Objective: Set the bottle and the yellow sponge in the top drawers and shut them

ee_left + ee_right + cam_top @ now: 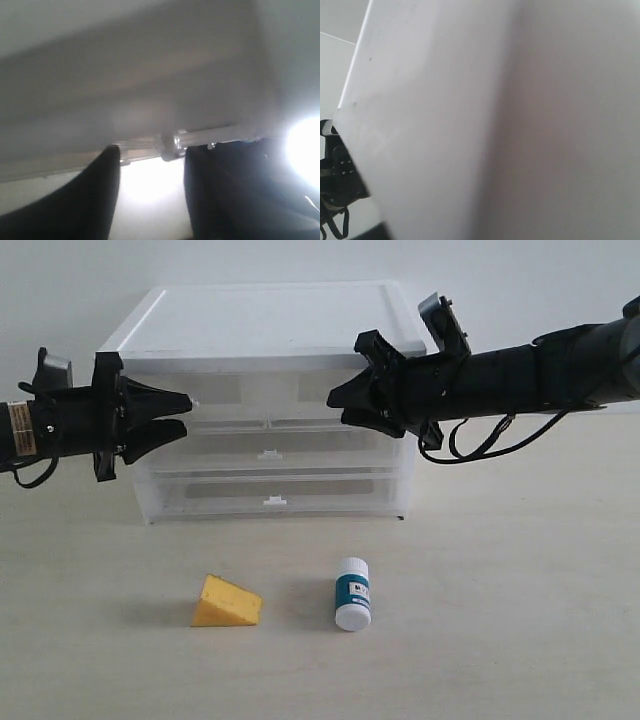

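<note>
Currently the left gripper [188, 412] has its fingers [95, 195] spread on either side of a tab handle [172, 142]. The right gripper [338, 410] looks parted at the top drawers [235, 390], which are both shut. The yellow sponge [227, 602] and the bottle [352, 592] sit apart on the table [500, 620], before the cabinet [260, 320].

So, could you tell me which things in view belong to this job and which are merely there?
Part of the job: the bottle, the yellow sponge, the top drawers, and the left gripper and right gripper reaching at them.

Merely there: the two full-width drawers lower in the cabinet, and the table.
</note>
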Available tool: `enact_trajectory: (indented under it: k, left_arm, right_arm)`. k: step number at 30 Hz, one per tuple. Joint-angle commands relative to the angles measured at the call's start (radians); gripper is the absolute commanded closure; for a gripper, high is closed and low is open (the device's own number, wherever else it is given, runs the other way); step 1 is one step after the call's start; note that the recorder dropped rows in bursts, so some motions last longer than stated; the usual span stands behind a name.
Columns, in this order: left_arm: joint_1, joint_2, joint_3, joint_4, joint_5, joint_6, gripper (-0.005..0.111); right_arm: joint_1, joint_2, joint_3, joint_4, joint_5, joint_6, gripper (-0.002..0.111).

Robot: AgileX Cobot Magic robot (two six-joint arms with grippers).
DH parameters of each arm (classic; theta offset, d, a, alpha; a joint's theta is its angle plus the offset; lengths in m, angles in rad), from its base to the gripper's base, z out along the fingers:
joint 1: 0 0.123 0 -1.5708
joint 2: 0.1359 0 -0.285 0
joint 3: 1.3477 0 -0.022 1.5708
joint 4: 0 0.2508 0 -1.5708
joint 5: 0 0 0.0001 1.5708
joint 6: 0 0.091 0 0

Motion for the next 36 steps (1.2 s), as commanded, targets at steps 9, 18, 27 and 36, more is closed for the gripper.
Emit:
enact_trajectory:
  k: [9,18,27,36]
  left_arm:
    - [-0.005,0.003,-0.011,-0.003,0.002,0.022,0.103]
    - [-0.005,0.003,-0.011,-0.003,0.017,0.025,0.103]
    - [-0.005,0.003,-0.011,-0.011,0.021,0.025,0.103]
    - [-0.005,0.003,-0.011,-0.009,0.015,0.025,0.103]
  right_arm:
    - [-0.010,0.001,-0.013,0.015,0.004,-0.062,0.108]
    - [-0.010,0.001,-0.013,-0.160,0.204,-0.047,0.108]
    - [-0.010,-0.043,0.069,-0.202,0.250,-0.084,0.108]
    - [-0.010,-0.150,0.138,-0.140,0.156,-0.129,0.105]
